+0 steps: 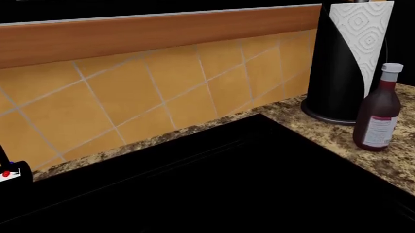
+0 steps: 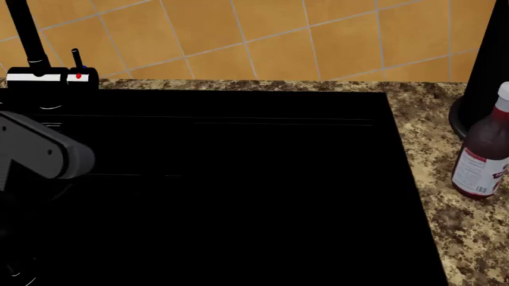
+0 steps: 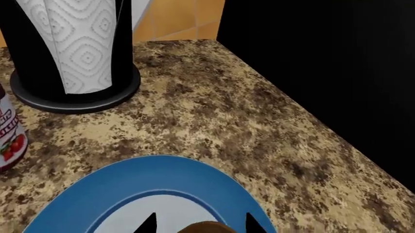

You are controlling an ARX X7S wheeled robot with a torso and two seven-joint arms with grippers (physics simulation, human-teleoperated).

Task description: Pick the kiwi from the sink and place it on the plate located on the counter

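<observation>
In the right wrist view the brown kiwi (image 3: 207, 228) sits between the two black fingertips of my right gripper (image 3: 201, 222), which is closed around it just above the white centre of the blue-rimmed plate (image 3: 162, 177). The plate lies on the speckled granite counter (image 3: 214, 111). The black sink (image 2: 238, 190) fills the head view, with its faucet and white-labelled fittings (image 2: 47, 76) at the back left. My left arm (image 2: 40, 155) reaches over the sink's left side. Its gripper is lost in the black basin in both the head and left wrist views.
A black paper-towel holder with a white roll (image 3: 71, 53) (image 1: 350, 58) stands on the counter right of the sink, by the orange tiled wall (image 2: 278, 42). A dark red bottle with a white label (image 2: 481, 149) (image 1: 376, 111) stands in front of it.
</observation>
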